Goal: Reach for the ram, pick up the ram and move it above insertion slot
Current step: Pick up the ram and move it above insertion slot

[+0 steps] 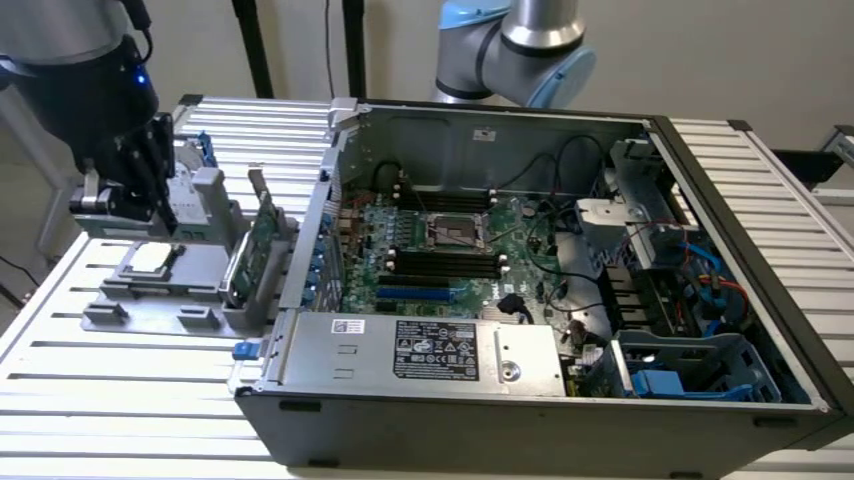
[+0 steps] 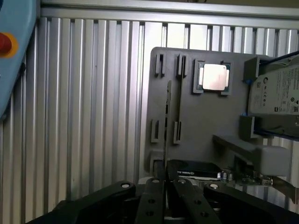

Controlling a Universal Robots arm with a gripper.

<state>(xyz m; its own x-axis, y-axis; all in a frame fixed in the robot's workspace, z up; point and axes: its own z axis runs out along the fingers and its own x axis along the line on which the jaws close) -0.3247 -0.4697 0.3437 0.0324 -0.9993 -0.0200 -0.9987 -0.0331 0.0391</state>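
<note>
The ram (image 2: 167, 116) appears edge-on in the wrist view as a thin dark strip running out from between my fingertips, above the grey parts fixture (image 2: 187, 116) and off line with its holder slots. My gripper (image 2: 164, 181) is shut on the ram. In the exterior view the gripper (image 1: 127, 200) hangs over the fixture (image 1: 160, 290) at that view's left, outside the computer case. The black memory slots (image 1: 447, 265) lie on the green motherboard inside the open case, well towards the exterior view's right of the gripper.
The fixture also carries a processor chip (image 2: 215, 77), a hard drive (image 2: 275, 93) and an upright green expansion card (image 1: 254, 240). The case wall (image 1: 314, 230) rises between the fixture and the motherboard. Cables, a drive cage and a power supply (image 1: 427, 350) crowd the case.
</note>
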